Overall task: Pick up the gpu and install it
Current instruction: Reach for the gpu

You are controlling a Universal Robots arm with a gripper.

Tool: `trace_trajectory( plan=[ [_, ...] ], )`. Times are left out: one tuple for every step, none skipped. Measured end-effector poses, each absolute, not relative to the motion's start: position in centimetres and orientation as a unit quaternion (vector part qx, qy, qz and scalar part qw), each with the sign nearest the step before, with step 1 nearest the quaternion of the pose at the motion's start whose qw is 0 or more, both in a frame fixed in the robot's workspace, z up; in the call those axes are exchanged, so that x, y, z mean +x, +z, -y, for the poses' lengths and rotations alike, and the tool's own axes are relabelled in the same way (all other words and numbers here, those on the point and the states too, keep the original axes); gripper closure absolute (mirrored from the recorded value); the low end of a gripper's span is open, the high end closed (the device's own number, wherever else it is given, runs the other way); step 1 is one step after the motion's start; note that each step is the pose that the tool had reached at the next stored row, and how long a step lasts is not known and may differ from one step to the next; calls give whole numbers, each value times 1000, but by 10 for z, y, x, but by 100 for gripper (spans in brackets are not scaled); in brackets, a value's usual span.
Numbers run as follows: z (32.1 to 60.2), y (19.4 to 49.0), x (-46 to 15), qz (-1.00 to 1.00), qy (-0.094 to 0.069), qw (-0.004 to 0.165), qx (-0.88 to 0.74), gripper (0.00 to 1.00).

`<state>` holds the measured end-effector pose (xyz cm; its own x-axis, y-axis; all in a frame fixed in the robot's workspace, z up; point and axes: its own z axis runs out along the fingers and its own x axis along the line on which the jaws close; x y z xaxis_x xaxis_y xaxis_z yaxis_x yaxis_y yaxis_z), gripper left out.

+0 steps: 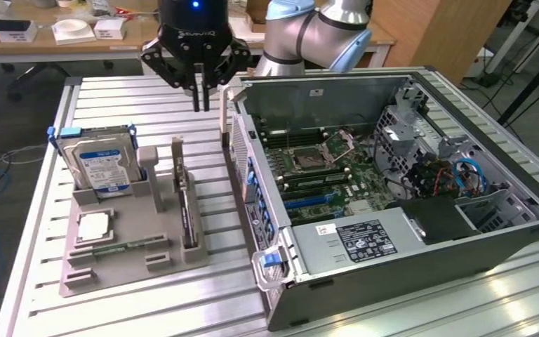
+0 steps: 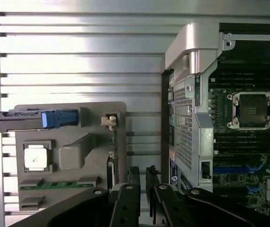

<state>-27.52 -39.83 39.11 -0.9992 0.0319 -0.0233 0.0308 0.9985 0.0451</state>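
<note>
Exterior view: the gripper hangs empty at top centre over the desk, fingers narrowed to a slim gap. The gpu stands on edge in the grey holder, lower in the frame and slightly left of it, its long axis running up and down the frame.

So the tray sits on the surface, on the exterior view's left of the open computer case. In it: hard drive upright at the back, gpu on edge nearest the case, memory stick flat up front. End effector hangs over the gap between them.
</note>
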Motion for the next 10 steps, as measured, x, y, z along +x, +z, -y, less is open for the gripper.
trace_trajectory(
  plan=[
    [398,391,-277,-1000,22,12,15,80],
    [398,391,-280,-1000,22,12,15,80],
    [398,391,-282,-1000,22,12,14,80],
    [398,391,-285,-1000,22,12,14,80],
    [398,391,-287,-1000,22,12,13,80],
    [398,391,-289,-1000,22,12,13,80],
    [398,391,-291,-1000,22,12,12,80],
    [398,391,-294,-1000,22,12,12,80],
    [398,391,-296,-1000,22,12,11,80],
    [398,391,-298,-1000,22,12,11,80]
  ],
)
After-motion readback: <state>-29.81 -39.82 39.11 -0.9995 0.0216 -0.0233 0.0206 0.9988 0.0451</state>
